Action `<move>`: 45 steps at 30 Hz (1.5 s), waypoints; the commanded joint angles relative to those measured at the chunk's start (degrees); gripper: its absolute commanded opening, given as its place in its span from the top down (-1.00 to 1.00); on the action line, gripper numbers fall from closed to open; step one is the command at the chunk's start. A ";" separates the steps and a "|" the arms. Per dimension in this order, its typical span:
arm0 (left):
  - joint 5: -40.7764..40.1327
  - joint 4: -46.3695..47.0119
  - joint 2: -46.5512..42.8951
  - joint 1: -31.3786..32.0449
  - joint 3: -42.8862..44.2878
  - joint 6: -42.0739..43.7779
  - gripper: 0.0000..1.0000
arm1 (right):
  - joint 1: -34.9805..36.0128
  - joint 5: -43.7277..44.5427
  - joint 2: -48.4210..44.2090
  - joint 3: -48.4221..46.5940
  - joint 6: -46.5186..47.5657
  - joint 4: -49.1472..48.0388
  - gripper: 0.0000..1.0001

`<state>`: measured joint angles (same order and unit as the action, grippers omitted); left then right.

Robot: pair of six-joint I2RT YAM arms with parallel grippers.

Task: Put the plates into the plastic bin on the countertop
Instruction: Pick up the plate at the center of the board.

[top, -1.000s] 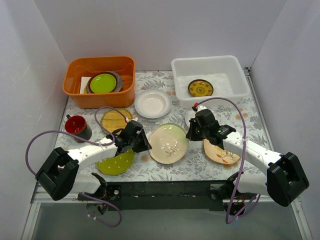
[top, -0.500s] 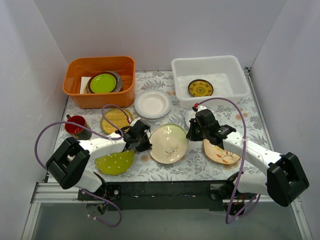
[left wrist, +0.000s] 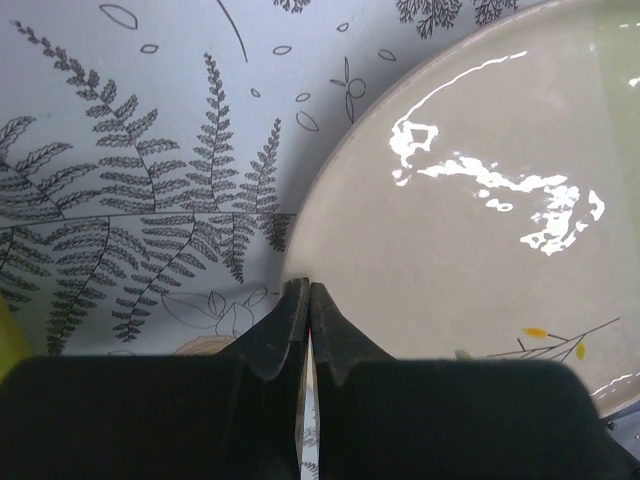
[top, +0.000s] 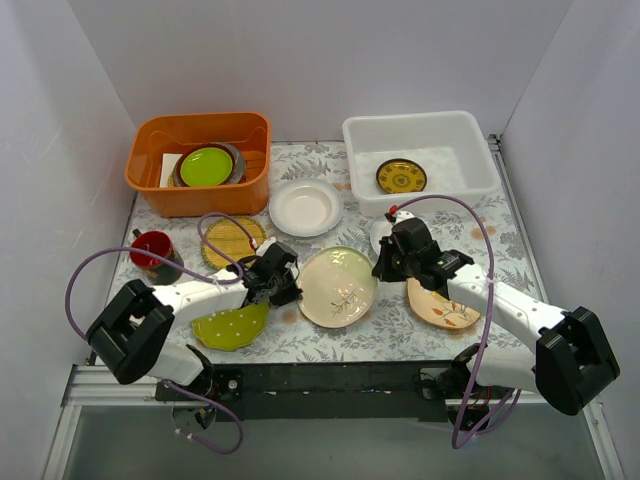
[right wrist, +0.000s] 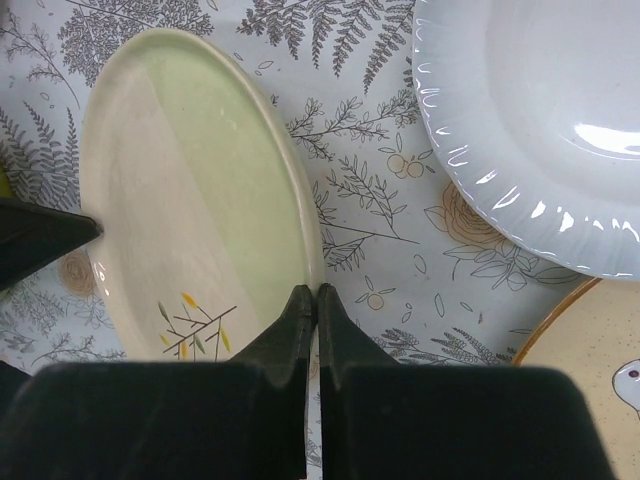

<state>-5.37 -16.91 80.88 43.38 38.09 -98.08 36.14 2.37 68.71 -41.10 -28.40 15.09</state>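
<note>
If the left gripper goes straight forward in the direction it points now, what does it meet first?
Most likely the rim of the pale green plate, which lies directly before the shut fingers of the left gripper. Whether they touch it, I cannot tell.

Both arms reach forward, low, elbows out, wrists converging inward; left gripper (left wrist: 308,293) jaws pressed together; right gripper (right wrist: 316,294) jaws likewise closed.
</note>
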 commanded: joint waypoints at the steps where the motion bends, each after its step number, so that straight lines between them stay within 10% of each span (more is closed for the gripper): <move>1: -3.25 -6.29 -4.94 0.74 -2.58 0.35 1.00 | -0.63 -0.52 -2.61 -2.23 0.54 -2.44 0.97; 23: -4.21 -1.82 -10.39 2.86 -3.19 -2.29 1.00 | -0.72 -5.36 -5.16 1.20 0.28 -5.25 0.97; 45: -2.02 -0.50 4.54 4.87 -2.49 -4.31 1.00 | -0.72 -7.29 -8.77 1.73 0.89 -6.65 0.97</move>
<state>-7.07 -16.73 80.68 46.81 37.17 -101.84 34.85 -0.58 61.19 -38.44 -27.62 14.44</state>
